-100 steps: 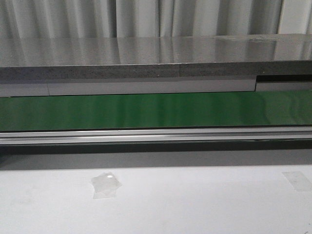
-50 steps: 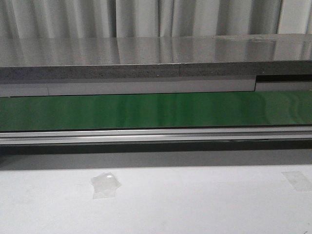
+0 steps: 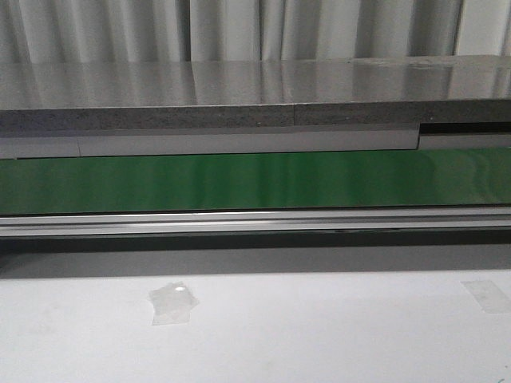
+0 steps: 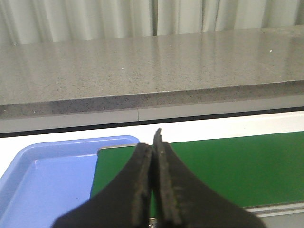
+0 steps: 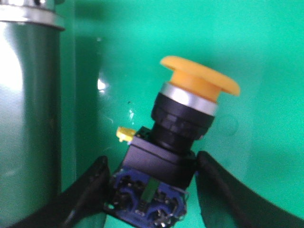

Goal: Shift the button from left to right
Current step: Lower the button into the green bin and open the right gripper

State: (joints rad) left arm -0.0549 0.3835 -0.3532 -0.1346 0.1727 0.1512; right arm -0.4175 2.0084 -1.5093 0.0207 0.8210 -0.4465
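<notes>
The button shows only in the right wrist view: a yellow-orange cap, a silver ring, a black body and a blue base with a green mark. It is tilted over the green belt surface. My right gripper is shut on the button's lower body, one finger on each side. My left gripper is shut and empty, above the end of the green belt beside a blue tray. The front view shows neither the grippers nor the button.
A grey metal cylinder stands close beside the button. In the front view a green conveyor belt runs across, with a metal rail below it and a grey stone counter behind. Tape patches lie on the white table.
</notes>
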